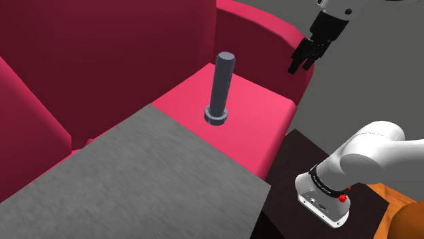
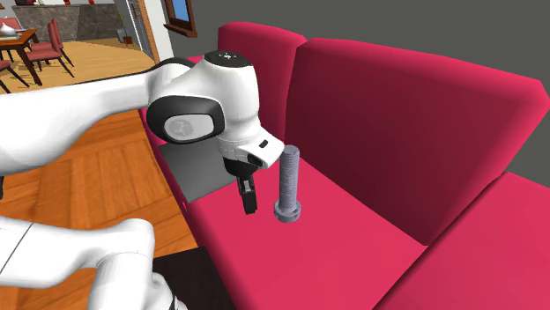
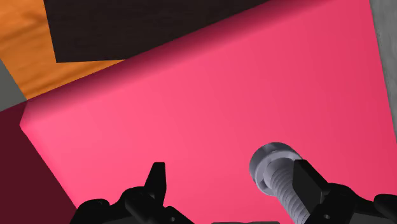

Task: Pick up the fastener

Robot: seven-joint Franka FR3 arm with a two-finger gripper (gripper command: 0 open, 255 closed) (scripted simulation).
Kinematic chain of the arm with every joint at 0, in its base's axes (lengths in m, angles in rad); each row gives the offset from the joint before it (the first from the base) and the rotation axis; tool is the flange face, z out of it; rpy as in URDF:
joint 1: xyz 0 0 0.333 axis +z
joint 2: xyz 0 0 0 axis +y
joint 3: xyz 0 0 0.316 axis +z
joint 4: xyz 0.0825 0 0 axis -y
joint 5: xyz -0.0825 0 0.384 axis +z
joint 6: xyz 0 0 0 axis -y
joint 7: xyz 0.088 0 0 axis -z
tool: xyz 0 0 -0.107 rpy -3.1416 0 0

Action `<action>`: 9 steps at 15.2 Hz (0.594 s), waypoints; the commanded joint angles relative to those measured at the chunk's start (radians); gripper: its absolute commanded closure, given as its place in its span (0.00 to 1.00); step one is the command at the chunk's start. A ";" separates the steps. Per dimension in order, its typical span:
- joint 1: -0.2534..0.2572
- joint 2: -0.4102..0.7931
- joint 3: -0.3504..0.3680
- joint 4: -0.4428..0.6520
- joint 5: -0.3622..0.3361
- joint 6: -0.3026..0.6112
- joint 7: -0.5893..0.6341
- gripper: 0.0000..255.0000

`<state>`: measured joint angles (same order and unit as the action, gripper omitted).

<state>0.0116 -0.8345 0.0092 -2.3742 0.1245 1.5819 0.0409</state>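
The fastener is a grey bolt (image 1: 221,88) standing upright on its wide head on the red sofa seat cushion (image 1: 265,119). In the second exterior view the bolt (image 2: 289,185) rises beside my black gripper (image 2: 248,201), which hangs a little off to its side, apart from it. In the shoulder view the gripper (image 1: 301,66) hovers above the cushion's outer edge, to the right of the bolt. In the wrist view the gripper (image 3: 230,177) is open with nothing between its fingers; the bolt (image 3: 272,164) lies just beyond one finger (image 3: 308,181), which covers part of its threaded shaft.
A grey flat surface (image 1: 136,176) covers the nearer part of the seat. The sofa's red backrest (image 2: 397,114) rises behind the bolt, and a rounded armrest (image 1: 261,24) borders the cushion. My dark stand (image 1: 299,159) sits beside the sofa on a wooden floor (image 2: 115,185).
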 commanded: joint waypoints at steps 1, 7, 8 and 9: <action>0.000 0.000 0.000 0.000 0.000 0.000 0.000 0.00; 0.027 0.216 0.103 0.157 0.016 0.055 0.075 0.00; 0.030 0.253 0.119 0.187 0.015 0.061 0.088 0.00; 0.033 0.290 0.136 0.218 0.013 0.066 0.102 0.00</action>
<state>0.0412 -0.5824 0.1279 -2.1889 0.1384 1.6431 0.1284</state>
